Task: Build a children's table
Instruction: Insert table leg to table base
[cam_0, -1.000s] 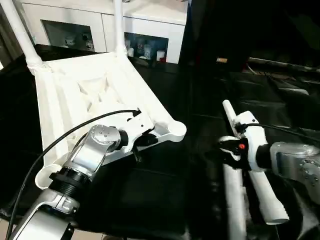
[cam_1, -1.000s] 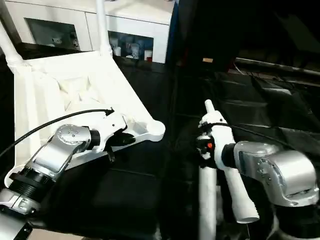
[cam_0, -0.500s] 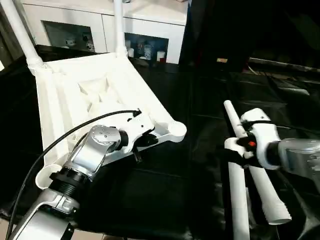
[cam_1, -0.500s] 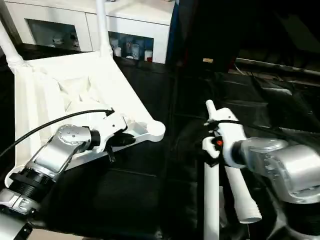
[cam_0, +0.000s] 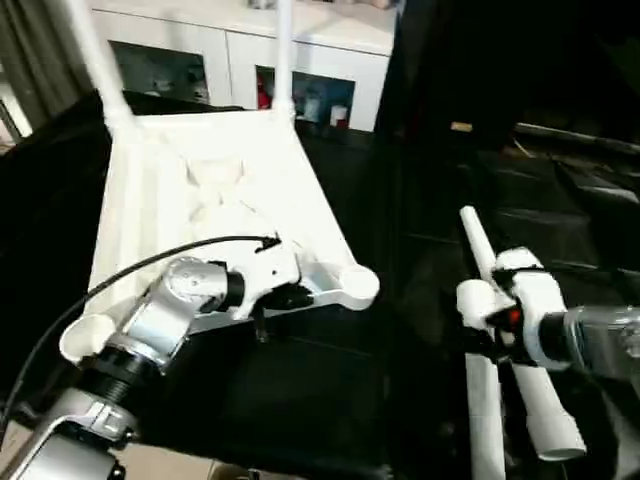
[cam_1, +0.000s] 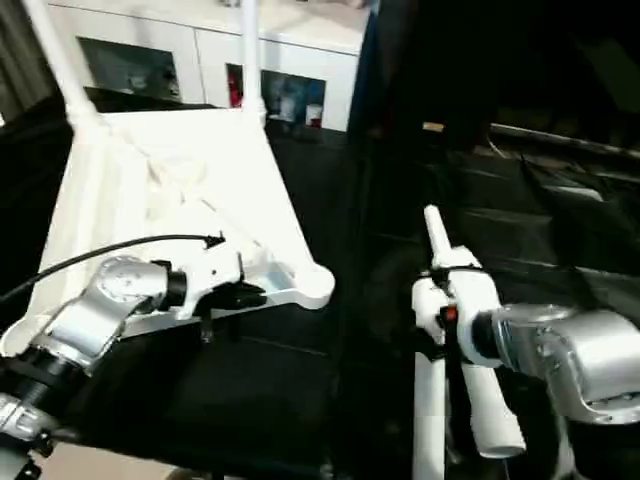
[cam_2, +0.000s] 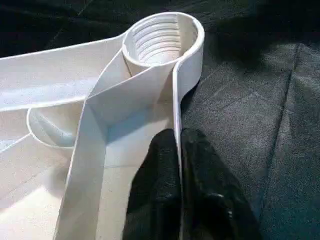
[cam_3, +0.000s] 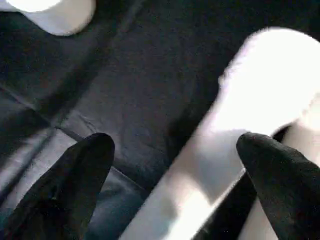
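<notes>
We see a bench (cam_0: 300, 400) draped in black cloth, creased and folded toward its right side. Behind its far edge stands a white cabinet (cam_0: 250, 60) with glass-fronted compartments; small items, some red and some pale, sit inside, too blurred for us to name. A grey curtain (cam_0: 40, 70) hangs past the far left corner. Beyond the near left corner we glimpse a pale floor (cam_0: 170, 468).

Site: I read this as a home-like room | Evidence: white glass-fronted cabinet (cam_0: 250, 75) holding small ornaments (cam_0: 310, 100); curtain (cam_0: 40, 70) at side; black-draped table (cam_0: 330, 370).
</notes>
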